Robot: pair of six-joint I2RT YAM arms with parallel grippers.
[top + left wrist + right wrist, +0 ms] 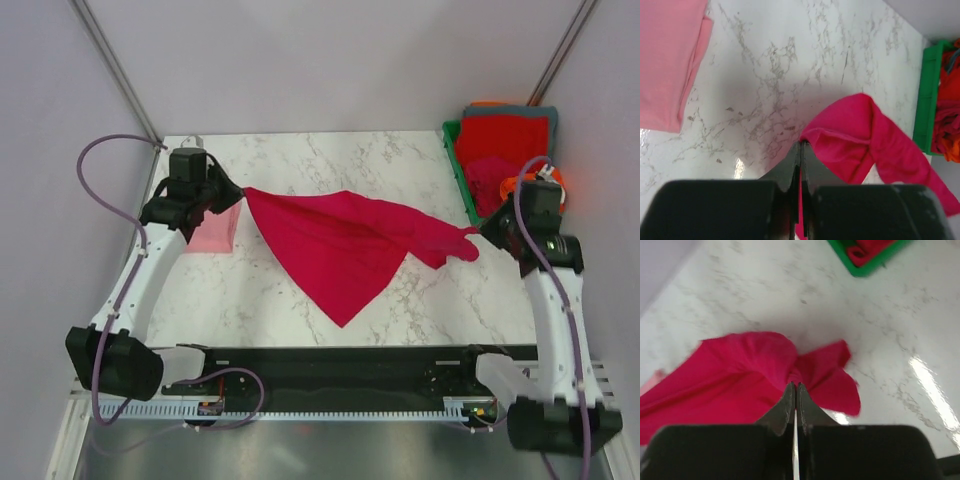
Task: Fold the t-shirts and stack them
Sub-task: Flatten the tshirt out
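A deep magenta-crimson t-shirt [345, 245] hangs stretched between both arms over the marble table, its lowest corner pointing toward the near edge. My left gripper [240, 190] is shut on the shirt's left end [840, 142], cloth showing between the closed fingers. At the right, my right gripper [482, 232] is shut on the bunched right end [805, 370]. A light pink folded t-shirt [215, 230] lies on the table below the left gripper, also seen in the left wrist view [670, 60]. More t-shirts, red, orange, grey and magenta [505, 150], fill the bin.
A green plastic bin [456, 170] stands at the back right corner, its wall visible in the left wrist view [927, 100] and its corner in the right wrist view [865, 267]. Grey walls enclose the table on three sides.
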